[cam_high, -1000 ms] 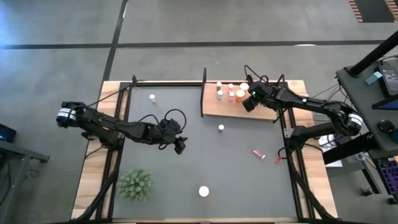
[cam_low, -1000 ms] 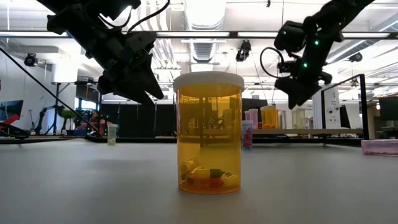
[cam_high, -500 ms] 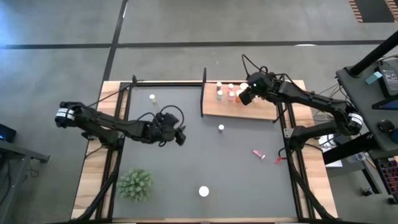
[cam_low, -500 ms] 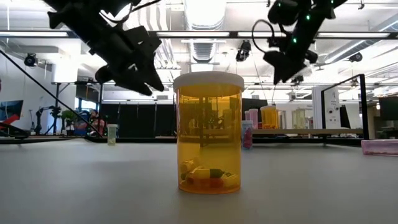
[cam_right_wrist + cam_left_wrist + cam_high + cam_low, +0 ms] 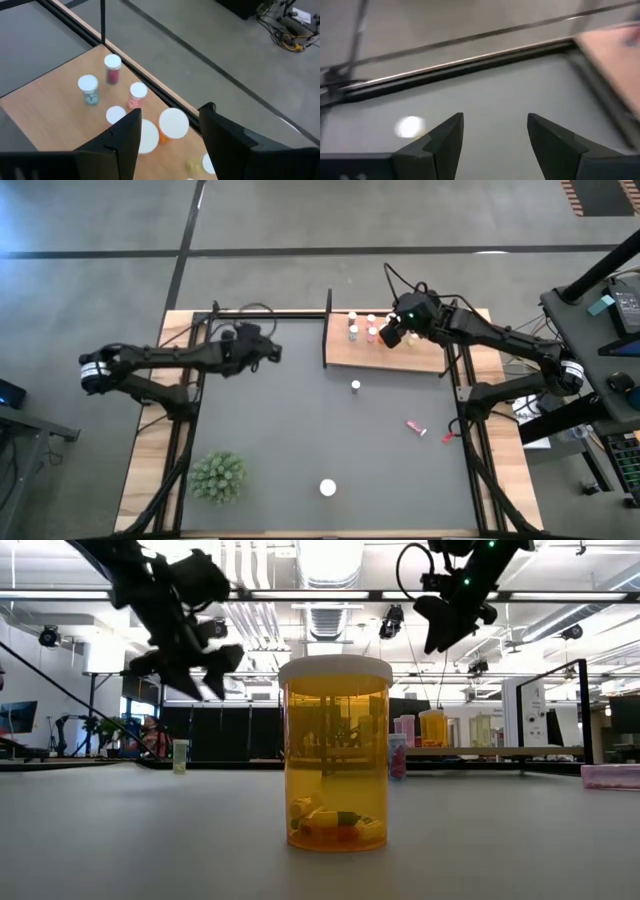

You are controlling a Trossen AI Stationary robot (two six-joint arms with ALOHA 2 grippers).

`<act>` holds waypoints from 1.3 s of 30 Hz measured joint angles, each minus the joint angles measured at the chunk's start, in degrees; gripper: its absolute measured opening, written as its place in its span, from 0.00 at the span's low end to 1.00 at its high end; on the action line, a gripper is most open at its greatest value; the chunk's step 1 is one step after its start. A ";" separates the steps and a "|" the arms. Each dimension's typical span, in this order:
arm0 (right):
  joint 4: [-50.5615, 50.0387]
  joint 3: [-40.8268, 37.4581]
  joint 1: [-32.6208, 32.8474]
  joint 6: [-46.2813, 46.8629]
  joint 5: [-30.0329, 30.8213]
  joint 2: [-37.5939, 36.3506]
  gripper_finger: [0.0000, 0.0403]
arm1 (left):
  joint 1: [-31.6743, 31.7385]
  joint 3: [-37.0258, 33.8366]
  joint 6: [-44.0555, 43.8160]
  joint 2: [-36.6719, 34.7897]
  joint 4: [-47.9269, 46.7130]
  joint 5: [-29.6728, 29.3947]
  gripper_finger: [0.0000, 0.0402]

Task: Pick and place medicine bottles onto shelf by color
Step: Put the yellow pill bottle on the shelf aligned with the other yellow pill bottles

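Wooden shelf [image 5: 385, 352] sits directly below the right gripper [image 5: 392, 336], whose fingers [image 5: 125, 135] are spread with nothing between them above a cluster of white-capped medicine bottles [image 5: 112, 68] standing upright on the board. Over the far left of the grey mat [image 5: 330, 420] on the counter, the left gripper [image 5: 268, 351] hangs with fingers [image 5: 447, 137] parted and empty, a lone white-capped bottle [image 5: 410, 126] just beside it on the mat. Well apart from both grippers, a pink bottle [image 5: 416, 426] lies tipped over, two more bottles [image 5: 355, 386] stand upright on the mat, and a spiky green plant [image 5: 218, 477] is at the near left.

Open, empty left pincer [image 5: 495, 137] above mat [image 5: 500, 85] (white cap [image 5: 410, 126] nearby).
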 joint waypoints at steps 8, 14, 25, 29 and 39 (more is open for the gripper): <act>0.18 0.94 0.00 -0.45 0.00 0.00 0.47 | 14.34 0.05 -0.02 0.87 -0.60 13.56 0.51; 0.16 0.73 0.00 -0.92 0.00 0.00 0.47 | 19.22 -0.87 0.01 1.01 -1.04 13.64 0.51; 0.23 0.70 0.00 -1.45 0.00 0.00 0.47 | 20.34 -6.00 -3.02 1.42 0.16 11.77 0.51; 0.32 0.70 0.00 -1.43 0.00 0.00 0.47 | 20.32 -7.94 -3.02 2.80 3.80 11.42 0.51; 1.10 0.68 0.00 -1.39 0.01 0.00 0.47 | 20.32 -8.80 -2.95 8.41 11.89 7.18 0.51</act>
